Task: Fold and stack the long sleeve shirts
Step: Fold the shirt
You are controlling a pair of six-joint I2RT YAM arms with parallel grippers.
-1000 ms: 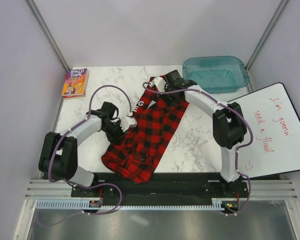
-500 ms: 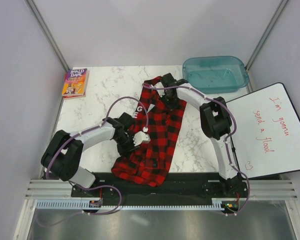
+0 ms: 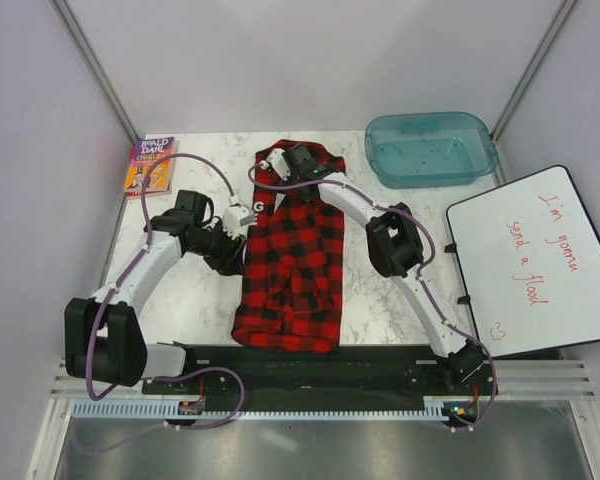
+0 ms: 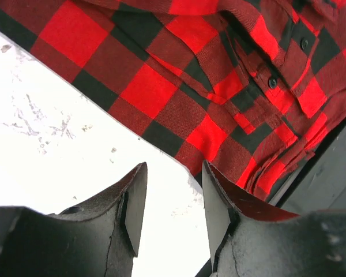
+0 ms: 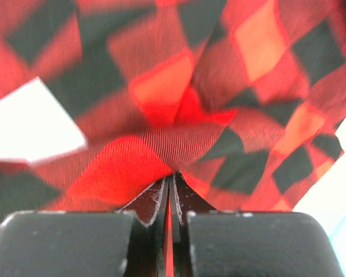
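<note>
One long sleeve shirt (image 3: 290, 270), red-and-black check, lies as a long strip down the middle of the table, its lower end near the front edge. My right gripper (image 3: 283, 165) is at the shirt's far end and is shut on a fold of the fabric (image 5: 179, 144), which bunches over the gripper (image 5: 172, 184). My left gripper (image 3: 230, 255) hovers just left of the shirt's edge. In the left wrist view the gripper (image 4: 173, 213) stands open over bare marble with nothing between the fingers, and the shirt's buttoned part (image 4: 259, 86) lies beyond them.
A colourful paperback book (image 3: 150, 165) lies at the far left corner. A teal plastic tub (image 3: 430, 148) stands at the far right. A whiteboard (image 3: 535, 260) with red writing rests at the right edge. The black base rail (image 3: 310, 360) runs along the front.
The right gripper has carried the shirt's far end to the left, so the shirt now lies straighter. The left gripper has let go of the shirt and drawn back to the left.
</note>
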